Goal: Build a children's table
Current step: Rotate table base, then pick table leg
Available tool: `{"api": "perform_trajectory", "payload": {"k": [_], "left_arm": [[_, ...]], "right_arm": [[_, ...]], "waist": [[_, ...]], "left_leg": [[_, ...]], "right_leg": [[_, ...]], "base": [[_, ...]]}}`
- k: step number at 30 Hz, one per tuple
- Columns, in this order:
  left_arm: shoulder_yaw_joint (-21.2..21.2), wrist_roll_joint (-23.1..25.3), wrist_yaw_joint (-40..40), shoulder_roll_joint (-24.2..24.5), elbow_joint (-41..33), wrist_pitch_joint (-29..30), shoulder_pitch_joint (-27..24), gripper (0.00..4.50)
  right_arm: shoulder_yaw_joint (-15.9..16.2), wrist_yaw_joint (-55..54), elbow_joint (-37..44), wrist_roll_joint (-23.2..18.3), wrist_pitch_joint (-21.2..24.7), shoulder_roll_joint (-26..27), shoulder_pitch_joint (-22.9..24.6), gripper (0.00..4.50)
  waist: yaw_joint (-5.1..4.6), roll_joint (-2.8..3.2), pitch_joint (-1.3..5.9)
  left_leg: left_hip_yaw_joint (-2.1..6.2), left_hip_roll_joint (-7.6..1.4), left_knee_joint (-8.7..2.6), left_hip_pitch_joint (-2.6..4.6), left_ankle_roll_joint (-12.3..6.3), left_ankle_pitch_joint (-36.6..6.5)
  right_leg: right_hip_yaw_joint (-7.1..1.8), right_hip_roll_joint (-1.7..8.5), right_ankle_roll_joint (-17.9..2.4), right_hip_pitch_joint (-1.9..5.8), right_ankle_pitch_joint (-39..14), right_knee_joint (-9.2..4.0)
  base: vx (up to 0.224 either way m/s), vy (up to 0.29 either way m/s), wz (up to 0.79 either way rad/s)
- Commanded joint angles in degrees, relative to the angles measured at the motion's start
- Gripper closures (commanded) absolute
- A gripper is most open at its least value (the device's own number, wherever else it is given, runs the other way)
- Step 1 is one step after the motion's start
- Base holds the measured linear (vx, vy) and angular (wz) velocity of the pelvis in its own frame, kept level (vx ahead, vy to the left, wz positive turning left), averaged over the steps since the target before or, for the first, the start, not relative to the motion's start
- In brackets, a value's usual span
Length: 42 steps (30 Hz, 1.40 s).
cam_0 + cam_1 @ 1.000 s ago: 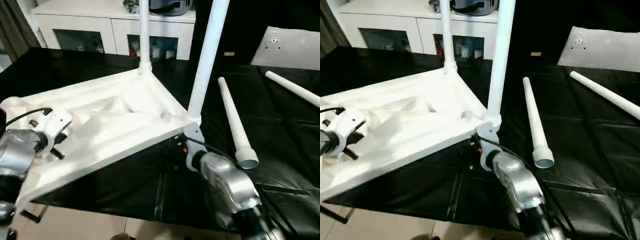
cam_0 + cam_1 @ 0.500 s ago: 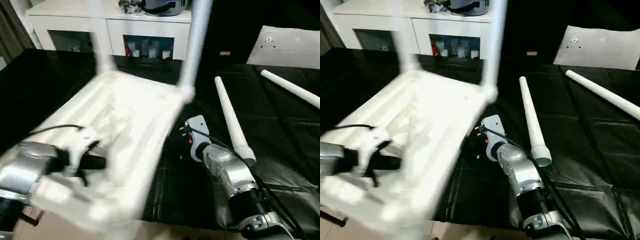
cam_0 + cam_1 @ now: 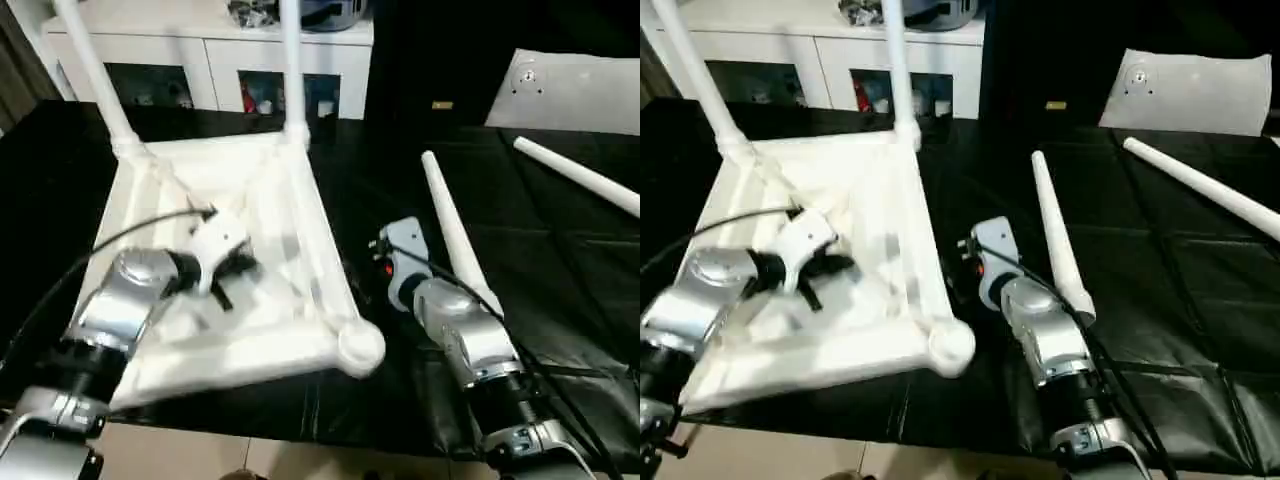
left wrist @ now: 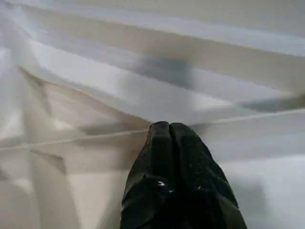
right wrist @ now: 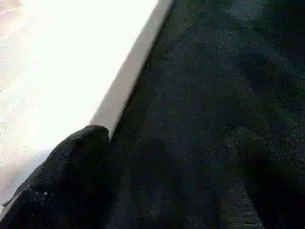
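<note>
My left gripper (image 4: 167, 125), fingers pressed together and gripping nothing, rests on the ribbed underside of the upturned tabletop (image 3: 300, 240) lying on the black table (image 3: 560, 260), two legs (image 3: 292, 70) already standing in its far corners. My right gripper (image 5: 167, 143) hangs wide open and empty just beside the rim. I should brace the top steady, then fetch a loose leg (image 3: 455, 235) for the near socket (image 3: 360, 345).

The tabletop (image 3: 300, 240) is smooth, white moulded plastic with a faint sheen, like the loose legs (image 3: 455, 235). The table cover (image 3: 560, 280) is black, creased, slightly shiny sheeting. The forearms (image 3: 465, 335) are brushed silver metal; the left fingers (image 4: 176, 181) are glossy black.
</note>
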State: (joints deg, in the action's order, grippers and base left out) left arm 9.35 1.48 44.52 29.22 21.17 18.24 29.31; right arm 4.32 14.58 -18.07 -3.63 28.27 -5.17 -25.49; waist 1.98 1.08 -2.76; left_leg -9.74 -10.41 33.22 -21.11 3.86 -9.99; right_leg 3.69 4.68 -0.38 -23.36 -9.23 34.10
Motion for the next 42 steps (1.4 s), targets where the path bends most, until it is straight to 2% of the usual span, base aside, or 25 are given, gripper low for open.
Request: {"api": "perform_trajectory", "payload": {"k": [1,2,3,4,5,6,7,8,9,10,11,12,13,14,15,16,17,19,23,25,28,30,32,36,42], "left_arm": [[-2.4,-1.92,-0.25,-0.43,-2.55,0.79,-0.85,4.43],[-2.4,-1.92,-0.25,-0.43,-2.55,0.79,-0.85,4.43],[-5.18,-5.6,0.32,-1.24,-7.37,2.78,-3.58,4.43],[-5.18,-5.6,0.32,-1.24,-7.37,2.78,-3.58,4.26],[-7.0,-8.25,0.38,-1.7,-12.26,4.44,-6.32,4.15],[-7.56,-9.29,-0.04,-1.82,-14.36,5.03,-7.51,4.07],[-7.83,-10.68,0.14,-1.91,-17.26,6.23,-8.85,4.07],[-7.96,-12.68,0.53,-2.17,-22.14,8.58,-10.91,4.04],[-7.94,-13.95,0.83,-2.4,-25.39,10.21,-12.2,3.87],[-7.77,-14.32,1.01,-2.43,-26.57,10.77,-12.67,3.87],[-6.79,-16.03,1.69,-2.57,-32.17,13.73,-14.85,3.74],[-5.89,-17.21,1.62,-2.99,-35.64,15.93,-16.04,3.67],[-5.66,-17.63,1.42,-3.16,-36.81,16.73,-16.44,3.67],[-5.66,-17.63,1.42,-3.16,-36.81,16.73,-16.44,3.65],[-5.34,-18.13,1.2,-3.37,-38.02,17.54,-16.91,3.42],[-4.94,-18.39,0.94,-3.6,-39.03,18.2,-17.37,3.3],[-4.32,-18.48,0.65,-3.63,-40.25,18.81,-17.94,3.25],[-3.59,-19.13,-0.46,-4.17,-42.55,20.19,-19.06,3.15],[-3.55,-20.03,-2.25,-4.76,-45.33,22.95,-20.14,2.8],[-3.06,-19.94,-3.48,-4.63,-47.44,25.15,-20.46,2.62],[-2.85,-19.87,-3.99,-4.61,-48.0,25.84,-20.34,2.42],[-2.89,-20.18,-4.42,-4.86,-48.33,26.31,-20.28,2.08],[-2.62,-20.24,-5.04,-4.85,-48.72,26.65,-19.97,2.01],[-2.42,-20.41,-5.62,-4.52,-49.4,27.54,-19.77,1.63],[-2.46,-19.93,-6.51,-3.9,-49.73,27.24,-20.17,1.12]], "right_arm": [[-2.27,-1.99,2.53,0.6,3.44,-0.92,-2.04,0.0],[-2.27,-1.99,2.53,0.6,3.44,-0.92,-2.04,0.0],[-3.88,-4.92,3.08,2.47,11.98,-2.89,-5.0,0.0],[-3.88,-4.92,3.08,2.47,11.98,-2.89,-5.0,0.0],[-5.45,-5.48,3.05,2.47,15.89,-4.87,-7.1,0.0],[-5.93,-4.96,3.22,1.92,16.38,-5.92,-7.7,0.0],[-6.97,-5.33,2.85,1.35,17.15,-6.54,-8.43,0.0],[-7.86,-5.76,1.56,1.13,18.33,-7.58,-9.67,0.0],[-8.48,-6.19,0.64,1.03,19.24,-8.25,-10.49,0.0],[-8.61,-6.28,0.17,1.08,19.38,-8.51,-10.8,0.0],[-8.98,-6.5,-2.38,1.36,20.2,-9.84,-12.34,0.0],[-8.53,-5.93,-4.62,1.85,20.54,-10.94,-13.38,0.0],[-8.67,-5.91,-5.18,1.9,21.43,-11.07,-13.77,0.0],[-8.67,-5.91,-5.18,1.9,21.43,-11.07,-13.77,0.0],[-8.61,-5.28,-6.07,1.71,22.93,-11.29,-14.14,0.0],[-7.71,-4.03,-6.89,1.87,23.9,-11.8,-14.19,0.0],[-7.58,-3.73,-7.76,1.97,24.47,-11.96,-14.14,0.0],[-7.12,-3.02,-9.01,2.08,25.98,-12.17,-13.56,0.0],[-7.65,-3.08,-10.34,1.29,27.29,-12.1,-12.84,0.0],[-7.16,-2.81,-11.89,1.65,28.09,-12.69,-12.15,0.27],[-7.22,-2.09,-11.99,1.5,29.61,-12.98,-11.9,0.34],[-6.97,-1.41,-12.05,1.36,30.32,-13.18,-11.89,0.77],[-7.33,-0.78,-12.28,0.78,31.74,-13.3,-12.14,0.8],[-8.73,-0.58,-13.08,-0.47,33.29,-13.3,-12.5,1.21],[-11.03,0.08,-14.16,-1.97,34.28,-13.51,-12.73,1.74]], "waist": [[0.19,0.76,3.9],[0.13,0.76,3.87],[-0.02,0.75,3.93],[0.0,0.64,3.87],[-0.01,0.3,3.79],[-0.02,0.37,3.87],[0.15,0.42,3.67],[0.13,0.18,3.66],[0.2,0.27,3.52],[0.15,-0.06,3.5],[0.19,-0.04,3.53],[0.07,-0.32,3.33],[0.13,-0.25,3.25],[0.08,-0.21,3.24],[-0.04,-0.28,3.13],[-0.12,-0.56,3.18],[-0.09,-0.69,3.15],[-0.13,-0.51,3.09],[-0.21,-0.7,3.09],[-0.18,-0.76,3.15],[-0.1,-0.75,3.11],[-0.09,-0.74,3.12],[-0.09,-0.75,3.15],[-0.08,-0.93,3.21],[-0.1,-0.73,3.19]], "left_leg": [[0.57,-1.85,-3.9,0.72,1.56,-13.41],[0.53,-1.84,-3.87,0.75,1.62,-13.42],[0.59,-1.94,-3.81,0.76,1.71,-12.39],[0.55,-1.93,-3.92,0.63,1.53,-11.92],[0.27,-1.84,-3.69,0.79,1.46,-12.48],[0.39,-1.9,-3.68,0.74,1.55,-12.4],[0.19,-1.85,-3.63,0.77,1.23,-12.99],[0.14,-1.82,-3.59,0.77,1.04,-13.19],[0.13,-1.89,-3.68,0.74,1.09,-13.26],[-0.05,-1.92,-3.56,0.93,1.22,-13.75],[0.19,-1.92,-3.63,0.66,1.3,-13.71],[0.08,-2.05,-3.58,0.8,1.38,-14.46],[-0.07,-1.8,-3.39,0.85,1.37,-15.06],[-0.07,-1.76,-3.35,0.83,1.37,-15.13],[-0.01,-1.6,-3.41,0.55,1.35,-15.33],[-0.04,-1.62,-3.38,0.52,1.32,-15.47],[-0.03,-1.6,-3.32,0.69,1.28,-15.76],[0.14,-1.7,-3.39,0.63,1.66,-16.15],[0.11,-1.69,-3.22,0.83,1.93,-17.0],[0.15,-1.73,-3.23,0.75,2.01,-16.56],[0.08,-1.62,-3.12,0.79,1.91,-16.53],[0.1,-1.55,-3.11,0.72,1.95,-16.58],[0.16,-1.57,-3.12,0.71,2.01,-16.69],[0.12,-1.55,-3.06,0.67,1.94,-16.51],[0.18,-1.52,-3.02,0.73,2.18,-17.22]], "right_leg": [[-2.46,2.76,-11.27,2.91,-10.74,-3.35],[-2.47,2.72,-11.61,2.9,-10.4,-3.22],[-2.44,2.67,-12.59,3.17,-8.79,-2.83],[-2.4,2.64,-12.74,3.22,-8.55,-2.95],[-2.5,2.63,-12.67,2.93,-9.49,-3.1],[-2.47,2.77,-12.88,3.21,-9.58,-2.78],[-2.51,2.69,-12.21,2.9,-11.08,-3.28],[-2.54,2.74,-11.8,2.93,-12.34,-3.32],[-2.48,2.7,-11.4,2.85,-13.72,-3.52],[-2.54,2.62,-11.24,2.62,-14.49,-3.57],[-2.4,2.78,-10.93,2.98,-15.96,-3.42],[-2.37,2.65,-10.75,2.63,-17.16,-3.7],[-2.38,2.44,-10.12,2.44,-18.41,-3.91],[-2.4,2.37,-9.9,2.38,-18.64,-3.92],[-2.32,2.31,-9.29,2.58,-19.61,-4.05],[-2.31,2.26,-8.87,2.59,-20.1,-4.1],[-2.28,2.23,-8.18,2.41,-21.35,-4.29],[-2.24,2.24,-7.78,2.37,-22.28,-4.26],[-2.21,2.12,-7.4,2.11,-22.65,-4.36],[-2.18,2.1,-7.27,2.23,-22.18,-4.2],[-2.17,1.99,-7.01,2.15,-22.27,-4.32],[-2.14,1.91,-6.84,2.2,-22.17,-4.33],[-2.12,1.95,-6.75,2.23,-22.13,-4.35],[-2.11,1.95,-6.86,2.25,-21.83,-4.34],[-2.01,1.95,-6.8,2.2,-22.57,-4.41]], "base": [[0.0,0.0,0.0],[0.0,0.0,0.0],[0.0,0.0,0.0],[0.0,0.0,0.0],[0.0,0.0,0.0],[0.0,0.0,0.0],[0.0,0.0,0.0],[0.0,0.0,0.0],[0.0,0.0,0.0],[0.0,0.0,0.0],[0.0,0.0,0.0],[0.0,0.0,0.0],[0.0,0.0,0.0],[0.0,0.0,0.0],[0.0,0.0,0.0],[0.0,0.0,0.0],[0.0,0.0,0.0],[0.0,0.0,0.0],[0.0,0.0,0.0],[0.0,0.0,0.0],[0.0,0.0,0.0],[0.0,0.0,0.0],[0.0,0.0,0.0],[0.0,0.0,0.0],[0.0,0.0,0.0]]}}
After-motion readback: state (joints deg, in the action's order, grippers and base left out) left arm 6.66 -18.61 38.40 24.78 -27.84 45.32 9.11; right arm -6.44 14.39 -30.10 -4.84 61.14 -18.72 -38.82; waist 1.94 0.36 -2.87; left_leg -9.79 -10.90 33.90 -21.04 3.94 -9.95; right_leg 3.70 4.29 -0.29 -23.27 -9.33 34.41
